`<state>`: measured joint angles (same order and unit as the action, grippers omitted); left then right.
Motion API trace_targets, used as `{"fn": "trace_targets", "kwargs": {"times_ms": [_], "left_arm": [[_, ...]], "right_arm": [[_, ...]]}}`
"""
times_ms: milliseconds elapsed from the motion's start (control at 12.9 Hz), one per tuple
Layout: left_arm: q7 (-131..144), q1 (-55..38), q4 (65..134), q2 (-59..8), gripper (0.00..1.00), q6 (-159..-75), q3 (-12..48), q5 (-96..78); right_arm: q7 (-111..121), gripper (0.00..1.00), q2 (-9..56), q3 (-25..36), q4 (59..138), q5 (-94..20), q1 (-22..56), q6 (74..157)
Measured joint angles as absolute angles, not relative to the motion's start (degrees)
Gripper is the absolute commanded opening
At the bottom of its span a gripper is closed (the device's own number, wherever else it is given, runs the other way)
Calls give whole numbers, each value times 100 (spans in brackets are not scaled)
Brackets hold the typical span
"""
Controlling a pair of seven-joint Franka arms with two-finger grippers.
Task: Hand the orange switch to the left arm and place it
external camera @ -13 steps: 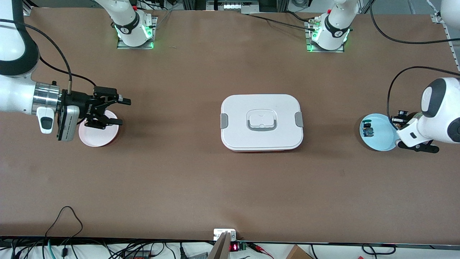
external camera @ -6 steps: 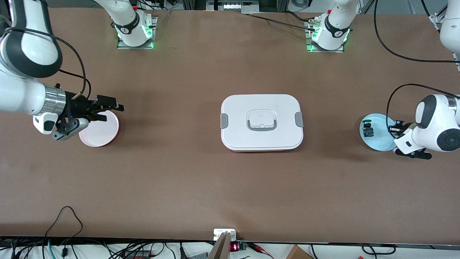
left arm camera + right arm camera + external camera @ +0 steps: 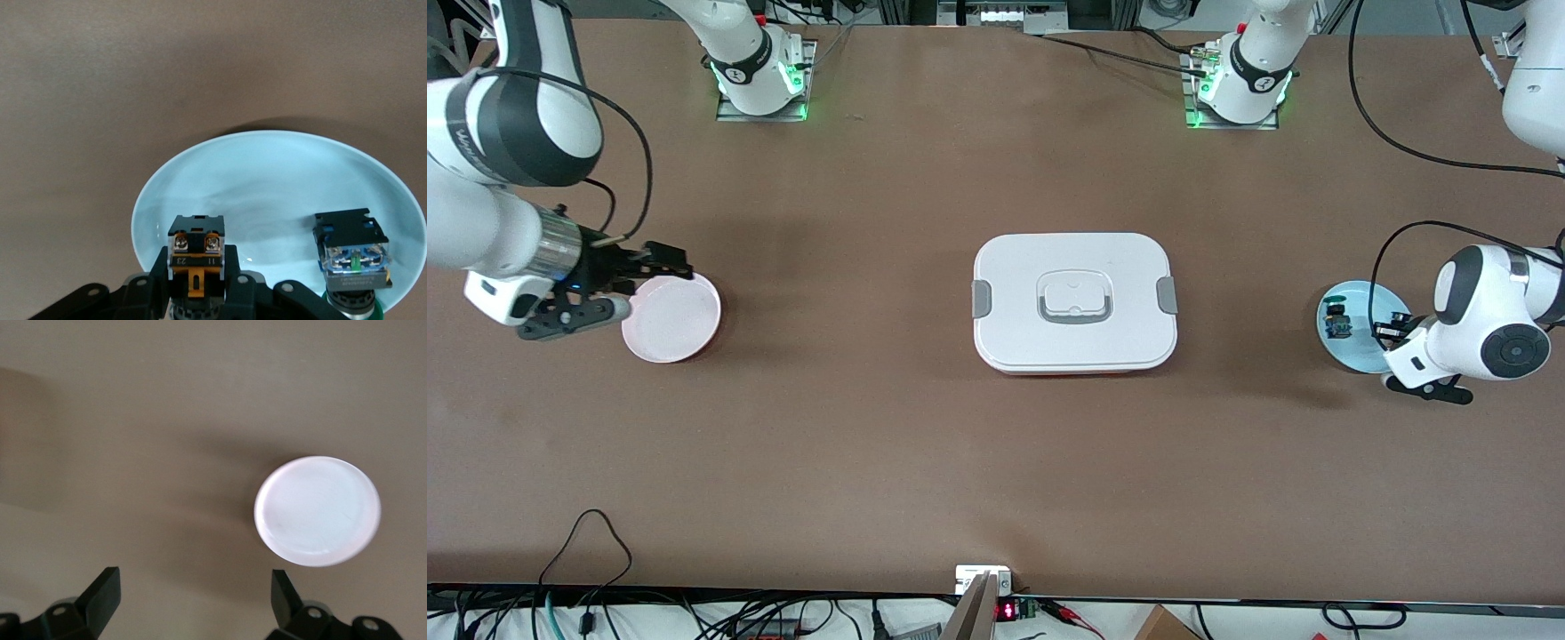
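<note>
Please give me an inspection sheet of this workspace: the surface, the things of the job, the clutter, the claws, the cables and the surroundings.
Surface: brown table, bare around the things.
Orange switch: gripped in the left claw, over the blue plate.
Box: white, lid on, mid-table between the plates.
Blue plate: toward the left arm's end; green switch on it.
Pink plate: toward the right arm's end, nothing on it.
Clutter: nothing seen on the table.
Left claw: shut on the orange switch.
Right claw: open, holding nothing, over the table beside the pink plate.
Cables: black cable on the table's edge nearest the front camera.
Surroundings: more wiring past that edge.
</note>
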<state>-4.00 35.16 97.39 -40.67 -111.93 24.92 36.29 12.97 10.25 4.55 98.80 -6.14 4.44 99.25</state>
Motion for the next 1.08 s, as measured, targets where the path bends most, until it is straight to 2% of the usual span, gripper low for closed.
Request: {"fn": "trace_targets", "kwargs": {"times_ms": [154, 232, 309, 386, 463, 849, 1081], "left_arm": [[-400, 3516, 9738, -4143, 20, -11308, 2493, 3631], [-400, 3515, 9738, -4181, 31, -11343, 2494, 3636], [-400, 3513, 9737, -4193, 56, -11349, 2497, 3653], [-400, 3513, 9732, -4193, 94, -11349, 2504, 3660], [-400, 3513, 9731, -4193, 100, -11349, 2508, 3660], [-400, 3540, 9615, -4113, 100, -11257, 2575, 3540], [-352, 3553, 9423, -3634, 100, -10673, 2868, 2939]], "right_arm": [[1294, 100, 878, 658, 9620, -344, 438, 9359], [1254, 100, 829, 691, 9386, -163, 438, 9024], [1189, 100, 798, 692, 9129, 25, 444, 8720], [1166, 100, 782, 688, 8898, 218, 457, 8527], [1161, 100, 779, 685, 8699, 396, 463, 8449], [368, 100, 781, 776, 8390, 267, 418, 8398], [215, 100, 772, 824, 8349, 173, 371, 8397]]}}
